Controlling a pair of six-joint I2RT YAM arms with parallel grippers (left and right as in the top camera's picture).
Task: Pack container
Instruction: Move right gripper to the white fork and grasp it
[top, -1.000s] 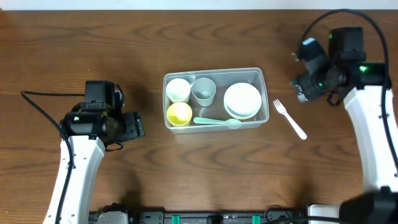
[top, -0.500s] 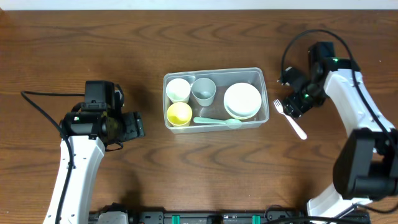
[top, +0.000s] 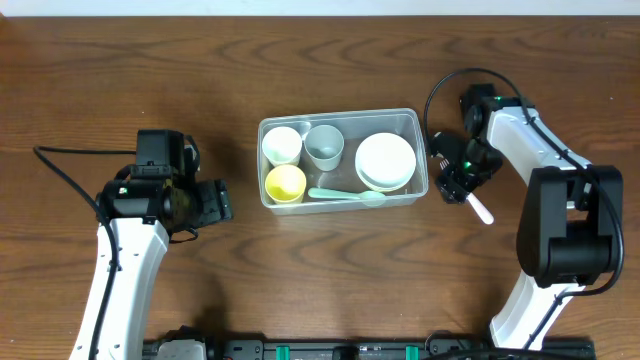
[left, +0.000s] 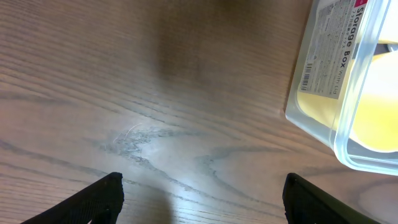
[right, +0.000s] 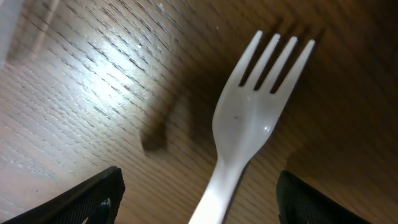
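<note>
On the right side of the wooden surface (top: 150, 60), the right pincer (right: 198, 194) hangs low over the white plastic fork (right: 245, 121). It's spread wide, with one finger on each side of the handle and neither touching it as far as I can see. That makes sense to me, since the fork is the only item lying outside, so straddling it looks like the setup for a pinch.

The container (top: 345, 113) sits mid-surface, just left of the fork. It already holds a white cup (top: 283, 145), a grey cup (top: 325, 147), a yellow bowl (top: 286, 183), stacked white bowls (top: 387, 162) and a green spoon (top: 345, 195) along the near wall. The gap beside the spoon is probably where the fork would go.

The left pincer (left: 205, 200) is also wide open with nothing in it. It's parked over bare wood with the tub's corner just off to one side, so it's out of the way.

Compared with a second ago, the right arm was up near the far right edge, well apart from the fork. It has since swung in and dropped right onto it. The left arm hasn't budged, and the fork lies where it was.
</note>
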